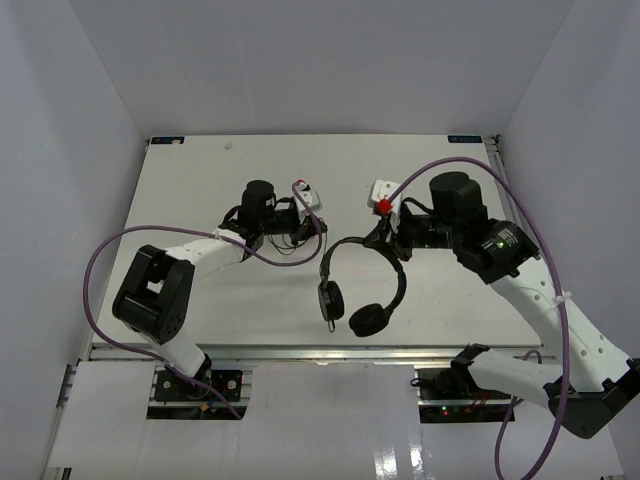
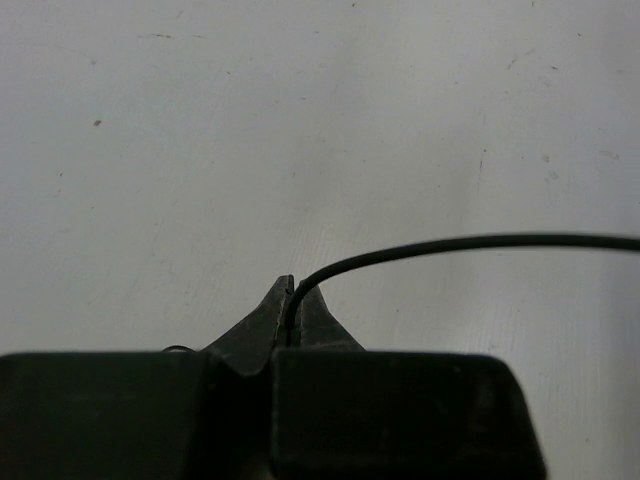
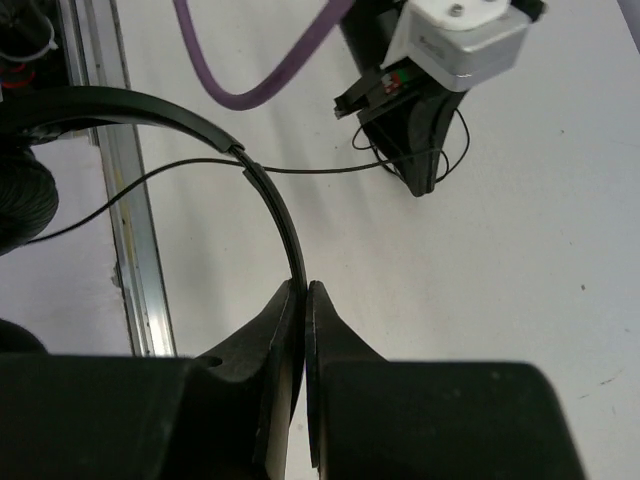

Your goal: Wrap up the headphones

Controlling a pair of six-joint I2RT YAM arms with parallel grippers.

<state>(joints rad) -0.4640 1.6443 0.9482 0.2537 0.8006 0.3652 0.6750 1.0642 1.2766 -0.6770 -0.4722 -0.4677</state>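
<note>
Purple cables (image 3: 245, 97) loop nearby; left end effector (image 2: 290, 285) pinches the cord (image 2: 450, 243), right end effector (image 3: 305, 290) pinches the headband (image 3: 278, 205).

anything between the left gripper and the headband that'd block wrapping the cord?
Nothing visible. The left gripper is shut on the cord, the right gripper on the headband. Only bare table lies between them. The left arm's purple cable loops close by and might snag.

White table (image 1: 200, 180) between plain pale walls (image 1: 60, 150)
</note>
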